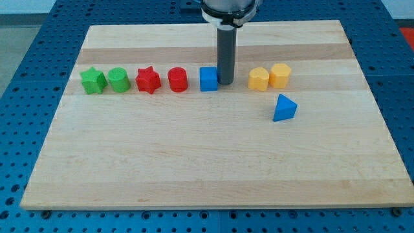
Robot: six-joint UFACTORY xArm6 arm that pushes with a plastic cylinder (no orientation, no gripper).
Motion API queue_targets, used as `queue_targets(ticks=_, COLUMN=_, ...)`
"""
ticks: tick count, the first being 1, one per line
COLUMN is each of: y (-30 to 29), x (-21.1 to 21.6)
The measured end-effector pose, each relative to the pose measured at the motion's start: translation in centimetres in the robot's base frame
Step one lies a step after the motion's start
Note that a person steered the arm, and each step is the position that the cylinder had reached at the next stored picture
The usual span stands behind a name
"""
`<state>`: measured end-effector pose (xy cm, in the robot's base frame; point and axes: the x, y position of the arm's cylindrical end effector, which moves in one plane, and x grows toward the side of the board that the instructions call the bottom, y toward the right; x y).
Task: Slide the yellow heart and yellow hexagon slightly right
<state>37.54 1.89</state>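
Two yellow blocks sit side by side right of the board's middle, in the upper half: one on the left and one touching it on the right, slightly higher. The left one is the heart and the right one the hexagon. My tip stands on the board just right of a blue cube, touching or nearly touching it. The tip is left of the yellow pair, with a gap between them.
A row runs left from the blue cube: a red cylinder, a red star, a green cylinder, a green star. A blue triangular block lies below the yellow pair. The wooden board rests on a blue pegboard.
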Motion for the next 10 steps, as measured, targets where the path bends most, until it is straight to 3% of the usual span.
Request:
queue_targets(ticks=4, y=2.9, x=4.1)
queue_targets(ticks=8, y=5.5, x=0.4)
queue_targets(ticks=10, y=7.9, x=1.3)
